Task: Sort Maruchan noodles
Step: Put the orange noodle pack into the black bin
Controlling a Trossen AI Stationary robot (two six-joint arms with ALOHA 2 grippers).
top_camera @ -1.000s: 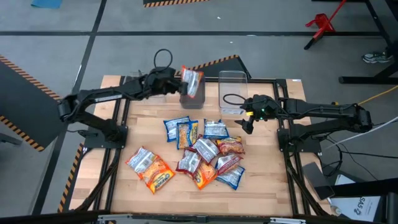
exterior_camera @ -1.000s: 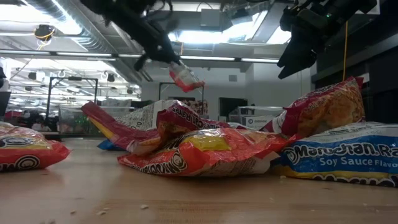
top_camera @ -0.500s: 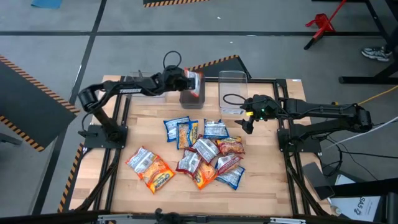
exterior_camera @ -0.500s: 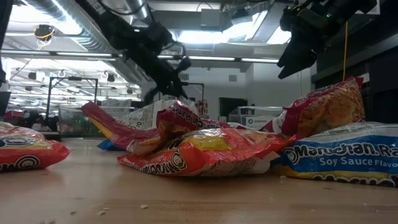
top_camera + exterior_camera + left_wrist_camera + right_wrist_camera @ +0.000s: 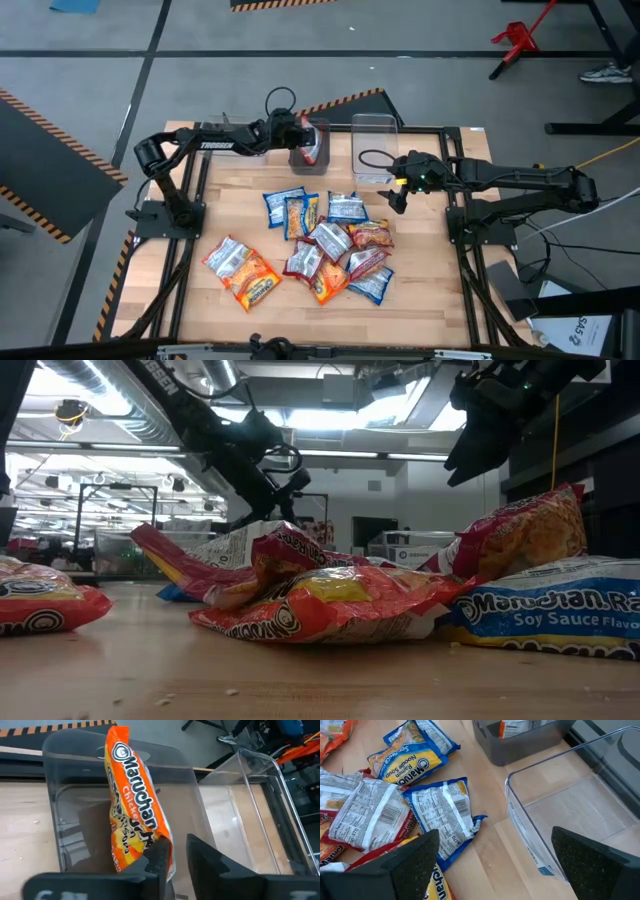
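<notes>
An orange Maruchan packet (image 5: 132, 815) stands on end inside the grey bin (image 5: 75, 785) at the table's far edge, leaning toward the bin's wall. My left gripper (image 5: 177, 849) is just above the bin with its fingers a little apart, beside the packet's near edge; in the high view it is over the same bin (image 5: 303, 137). About a dozen blue, orange and red-and-silver packets (image 5: 325, 245) lie in a heap mid-table. My right gripper (image 5: 495, 870) hovers open between the heap and the clear bin (image 5: 570, 815), touching nothing. My left gripper has one finger (image 5: 159, 857) in front of the orange packet's lower edge (image 5: 169, 862), and a gap shows between the two fingers. Whether that finger touches the packet, I cannot tell. The packet stands in the grey bin, not lifted.
A clear bin (image 5: 375, 150) stands right of the grey bin (image 5: 308, 160), and another clear bin (image 5: 228, 135) sits under my left arm. A grey bin (image 5: 520, 742) holding a packet shows in the right wrist view. Bare wood lies along the table's near edge.
My left gripper has gone down and a little toward the table's right, carrying the orange packet from above the grey bin into it. The packet now stands inside the bin. The heap and my right arm have stayed where they were.
</notes>
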